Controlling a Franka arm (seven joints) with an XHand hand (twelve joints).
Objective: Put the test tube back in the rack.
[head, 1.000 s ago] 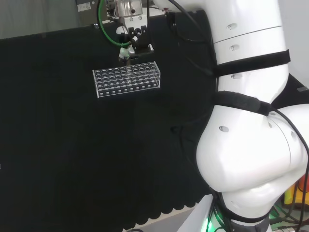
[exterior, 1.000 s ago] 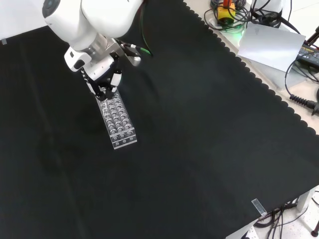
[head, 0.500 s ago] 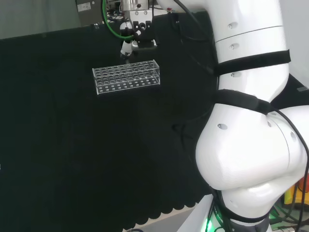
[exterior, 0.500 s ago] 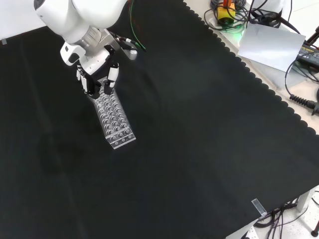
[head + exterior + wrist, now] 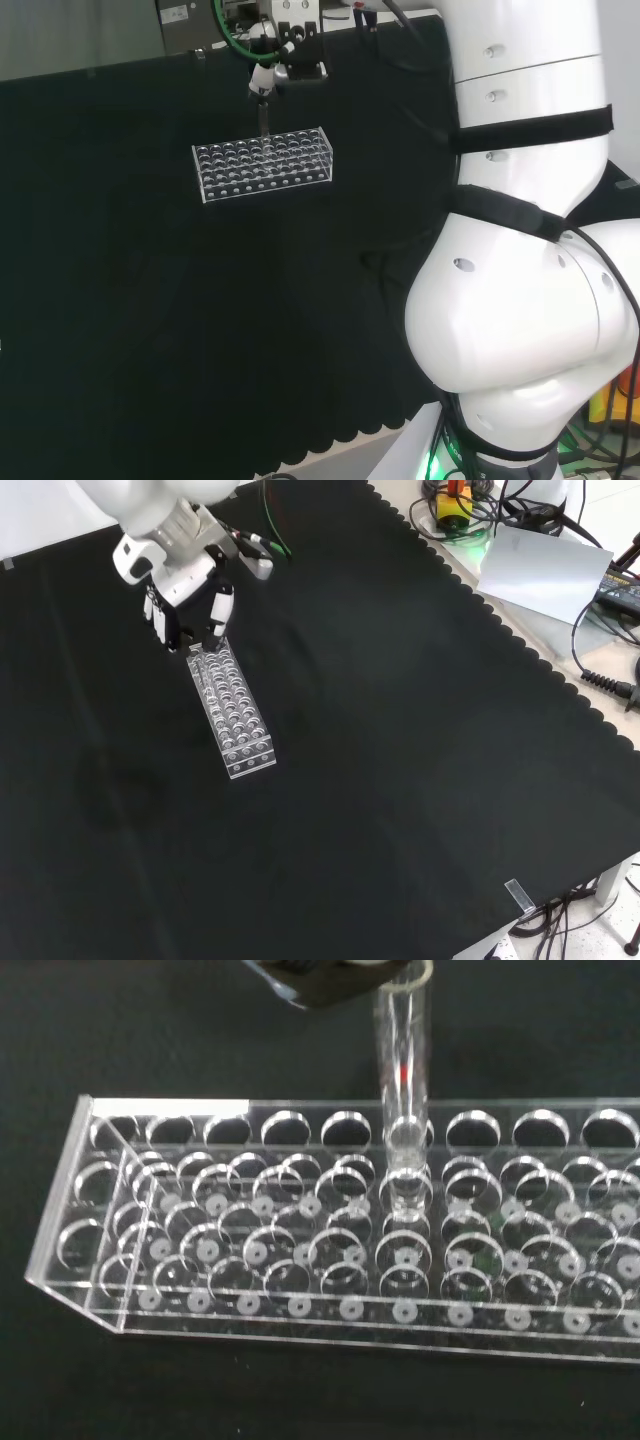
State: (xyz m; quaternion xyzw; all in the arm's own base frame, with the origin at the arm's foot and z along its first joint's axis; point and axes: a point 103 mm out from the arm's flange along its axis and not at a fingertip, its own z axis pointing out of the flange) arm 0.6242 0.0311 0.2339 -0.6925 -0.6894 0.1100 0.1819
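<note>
The bench is covered with a black cloth (image 5: pixel 400 740) that spreads across nearly the whole front view; its scalloped edge (image 5: pixel 500 630) runs from about 12 o'clock down toward 4 o'clock there, and in the head view the same edge (image 5: pixel 340 440) shows near 6 o'clock. Directly on the cloth lies a clear plastic rack (image 5: pixel 232 715), a long block of round holes in rows. In the front view it sits at about 10 o'clock from the middle, its length running from 11 o'clock toward 5 o'clock. In the head view the rack (image 5: pixel 263 165) lies at about 11 o'clock, long side across. The wrist view shows the rack (image 5: pixel 350 1260) resting flat on the cloth.
</note>
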